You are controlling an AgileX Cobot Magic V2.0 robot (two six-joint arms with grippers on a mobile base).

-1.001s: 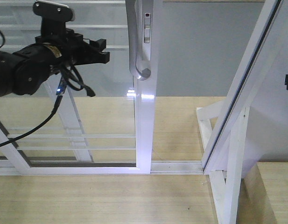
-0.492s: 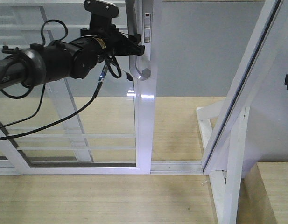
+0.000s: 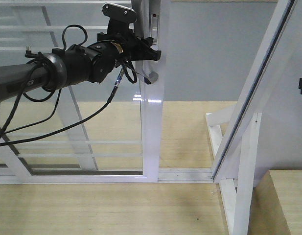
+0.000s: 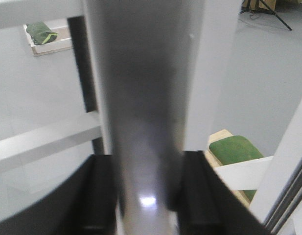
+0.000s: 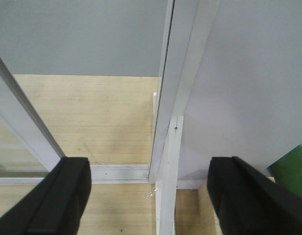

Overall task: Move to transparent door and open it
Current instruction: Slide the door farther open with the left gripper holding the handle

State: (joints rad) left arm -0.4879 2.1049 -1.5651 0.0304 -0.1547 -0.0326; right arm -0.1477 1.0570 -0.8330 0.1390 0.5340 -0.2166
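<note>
Now transparent door [image 3: 151, 137] upright, handle [image 3: 151, 77] vert.

Lab: transparent door [image 3: 153, 137] mounted on wooden platform [image 3: 116, 210].

Transparent door [image 3: 151, 137] at left; its handle [image 3: 151, 77], on the right upright, sits between the fingers of the left gripper [image 3: 151, 53], which reaches in from the left. Second framed panel [image 3: 261, 83] leans at right, with the floor track [image 3: 185, 174] between them.
</note>
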